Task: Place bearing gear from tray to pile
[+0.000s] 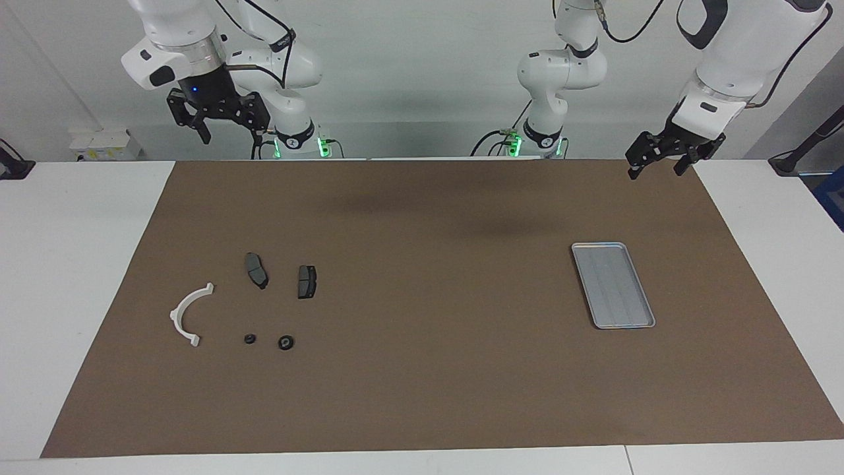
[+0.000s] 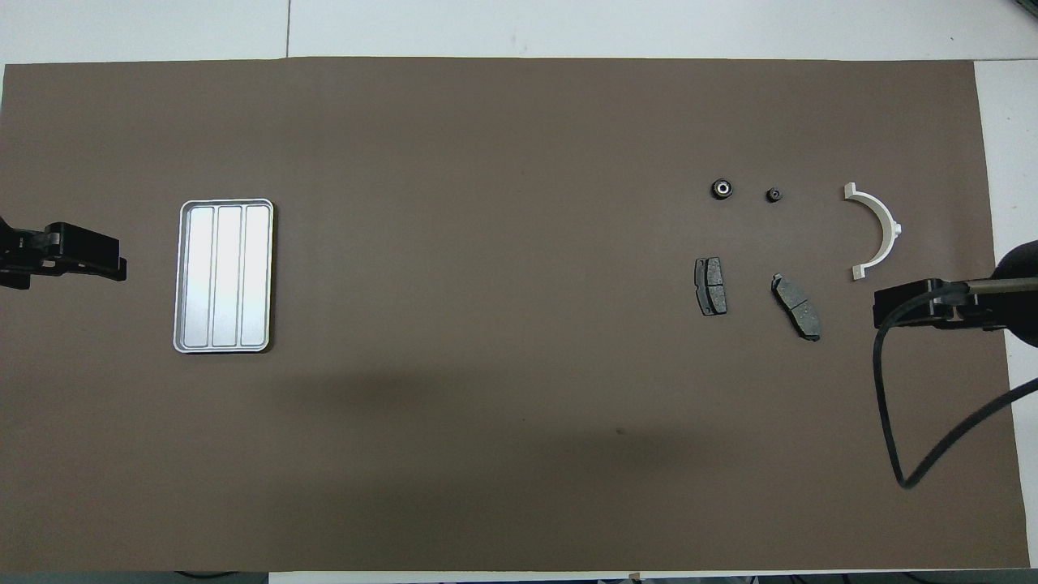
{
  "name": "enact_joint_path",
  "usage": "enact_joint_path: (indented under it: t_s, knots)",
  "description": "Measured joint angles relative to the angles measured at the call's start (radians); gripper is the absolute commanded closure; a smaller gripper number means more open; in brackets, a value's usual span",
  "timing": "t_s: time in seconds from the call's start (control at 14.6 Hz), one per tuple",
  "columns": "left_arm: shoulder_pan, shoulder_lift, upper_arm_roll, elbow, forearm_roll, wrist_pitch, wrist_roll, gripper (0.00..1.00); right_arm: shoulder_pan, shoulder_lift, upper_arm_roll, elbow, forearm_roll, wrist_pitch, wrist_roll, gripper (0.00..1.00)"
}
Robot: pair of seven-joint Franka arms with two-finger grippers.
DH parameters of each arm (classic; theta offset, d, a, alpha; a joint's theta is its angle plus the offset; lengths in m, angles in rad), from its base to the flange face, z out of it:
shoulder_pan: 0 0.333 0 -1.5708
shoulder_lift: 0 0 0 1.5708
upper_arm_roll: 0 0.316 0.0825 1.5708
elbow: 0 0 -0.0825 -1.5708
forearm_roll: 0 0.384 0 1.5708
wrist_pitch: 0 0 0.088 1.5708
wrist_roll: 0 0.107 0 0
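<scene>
Both arms are up in the air and hold nothing. The right gripper [image 1: 217,122] hangs high over the brown mat [image 1: 422,396], near the middle of its short edge, at the right arm's end of the table. It points down and its two fingers are spread apart. The left gripper [image 1: 663,161] hangs over the middle of the mat's short edge at the left arm's end. It tilts down, and its fingers are spread apart too.

The tray [image 1: 645,297] lies flat on the mat at the left arm's end. There is nothing in it. Its long side runs away from the robots, turned just a bit.

The pile sits at the right arm's end, well apart from the tray. The bigger bearing gear [image 1: 285,342] lies flat on the mat with its hole facing up. A smaller black ring [image 1: 250,338] lies just beside it. Two dark brake pads [image 1: 256,270] lie closer to the robots than the gear, not touching each other. The white bracket [image 1: 188,313] lies beside the small ring, toward the table's end. Its open side faces the gears.
</scene>
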Motion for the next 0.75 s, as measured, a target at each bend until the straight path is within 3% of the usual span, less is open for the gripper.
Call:
enact_joint_path:
  t_s: [0.75]
  knots:
    - [0.0, 0.0, 0.0, 0.0, 0.0, 0.0, 0.0, 0.0, 0.0, -0.008, 0.001, 0.0, 0.0, -0.003, 0.0, 0.0]
